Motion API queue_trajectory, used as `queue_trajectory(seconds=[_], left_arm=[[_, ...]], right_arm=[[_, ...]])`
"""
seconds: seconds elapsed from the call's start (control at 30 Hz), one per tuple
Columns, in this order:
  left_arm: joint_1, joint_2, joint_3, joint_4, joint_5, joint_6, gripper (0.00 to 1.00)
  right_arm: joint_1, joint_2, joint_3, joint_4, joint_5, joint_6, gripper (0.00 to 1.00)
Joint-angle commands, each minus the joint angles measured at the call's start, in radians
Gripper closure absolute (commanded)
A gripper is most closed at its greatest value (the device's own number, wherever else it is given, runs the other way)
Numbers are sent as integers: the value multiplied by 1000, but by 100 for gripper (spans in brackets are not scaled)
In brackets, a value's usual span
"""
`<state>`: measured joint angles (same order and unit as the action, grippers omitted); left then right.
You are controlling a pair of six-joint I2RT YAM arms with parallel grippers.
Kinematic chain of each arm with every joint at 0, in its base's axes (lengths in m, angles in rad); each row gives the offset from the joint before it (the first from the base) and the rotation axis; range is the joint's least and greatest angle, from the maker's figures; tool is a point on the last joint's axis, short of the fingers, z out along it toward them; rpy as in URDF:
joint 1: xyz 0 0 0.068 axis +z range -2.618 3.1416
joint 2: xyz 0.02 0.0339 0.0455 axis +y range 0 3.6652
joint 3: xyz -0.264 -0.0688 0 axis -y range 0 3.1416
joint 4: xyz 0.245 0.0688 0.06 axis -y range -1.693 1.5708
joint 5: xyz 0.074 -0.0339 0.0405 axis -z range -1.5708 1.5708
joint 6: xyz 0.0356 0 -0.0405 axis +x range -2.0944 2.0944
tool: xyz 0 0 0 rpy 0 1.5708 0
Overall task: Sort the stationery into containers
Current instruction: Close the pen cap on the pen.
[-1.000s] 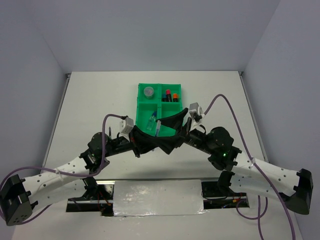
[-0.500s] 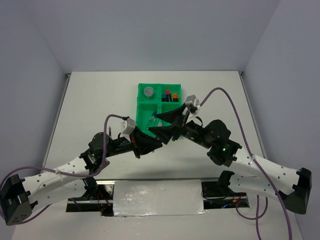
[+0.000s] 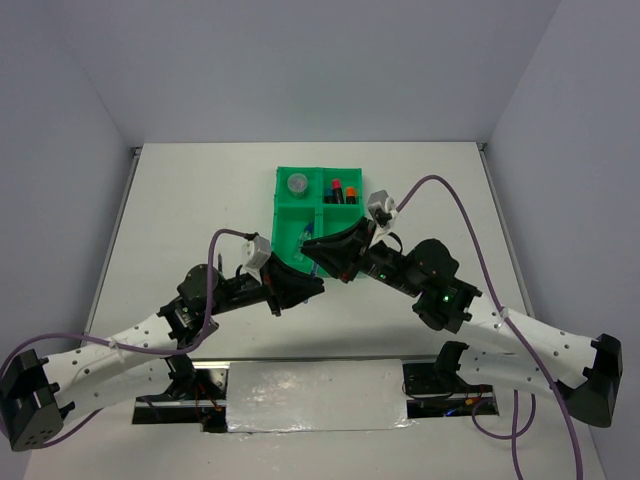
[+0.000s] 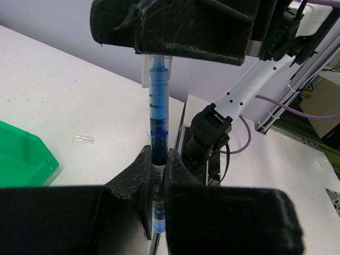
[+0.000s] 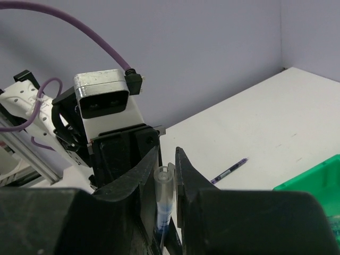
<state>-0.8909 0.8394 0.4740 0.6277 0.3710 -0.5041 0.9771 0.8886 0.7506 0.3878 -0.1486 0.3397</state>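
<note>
holding: blue pen (image 4: pixel 158 106), in the air between the two grippers, just on the near side of the green tray (image 3: pixel 278 195). left gripper (image 4: pixel 154 197) clenched on the lower barrel. right gripper (image 5: pixel 166 178) clenched on the clear cap end. step, as judged: handover or capping. advice: hold the pen's line straight; loosen one claw fully before the other draws toward a compartment.

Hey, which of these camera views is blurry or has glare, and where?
Top external: evenly lit, with glare off the shiny panel at the near edge. Left wrist: the blue pen is sharp; the left gripper clamping it is a dark, soft mass. Right wrist: the right gripper is dark and out of focus too.
</note>
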Motion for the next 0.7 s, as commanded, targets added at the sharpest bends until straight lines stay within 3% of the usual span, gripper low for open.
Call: queue_trajectory(seconds=[0.0,0.47,0.67], left_arm=[[-5,-23,43,76,-18,-7,100],[-5,-42,78,168,-43,-8,100],[-5,-20,110,153,2,21,100]], right_arm=[[-5,-13,-16,71,-19,-7,100],[-3,9,-174,209,-58,34,100],[-5,47,-189,191,-69,54,100]])
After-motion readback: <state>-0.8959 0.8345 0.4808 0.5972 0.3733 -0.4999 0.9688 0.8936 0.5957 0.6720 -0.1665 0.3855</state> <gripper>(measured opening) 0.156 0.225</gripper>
